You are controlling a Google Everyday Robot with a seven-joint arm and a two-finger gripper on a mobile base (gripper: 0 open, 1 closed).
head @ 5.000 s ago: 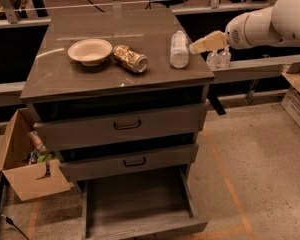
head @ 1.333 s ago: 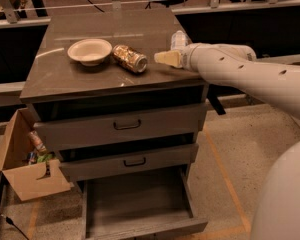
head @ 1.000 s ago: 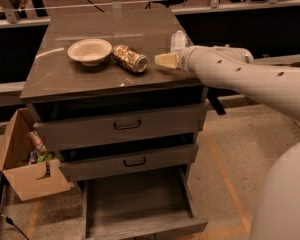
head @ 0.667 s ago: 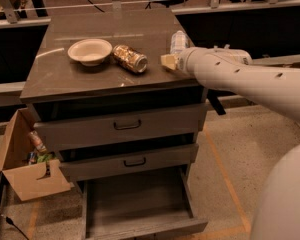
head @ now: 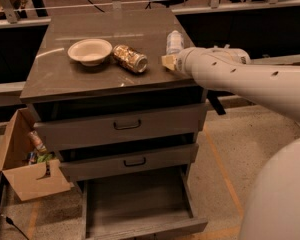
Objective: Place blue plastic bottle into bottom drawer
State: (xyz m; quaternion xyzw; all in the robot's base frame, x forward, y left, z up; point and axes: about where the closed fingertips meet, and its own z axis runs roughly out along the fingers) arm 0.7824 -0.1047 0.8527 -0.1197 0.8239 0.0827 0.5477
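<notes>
Standing open: bottom drawer [head: 135, 204], floor bare
gripper [head: 169, 62]: low over cabinet top [head: 140, 29], at bottle's near end, opening cannot tell
blue plastic bottle [head: 174, 40]: just behind gripper, seemingly lying
risk: off-centre push rolls bottle away, or toward gold can [head: 130, 58]

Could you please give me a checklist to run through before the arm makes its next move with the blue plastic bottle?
1. The bottom drawer is pulled open: ok.
2. Nothing lies on the drawer floor: ok.
3. The blue plastic bottle is on the cabinet top, right side: ok.
4. The end effector is at the bottle's near end: ok.
5. The bottle is gripped: cannot tell.
6. The gold can lies apart from the end effector: ok.
</notes>
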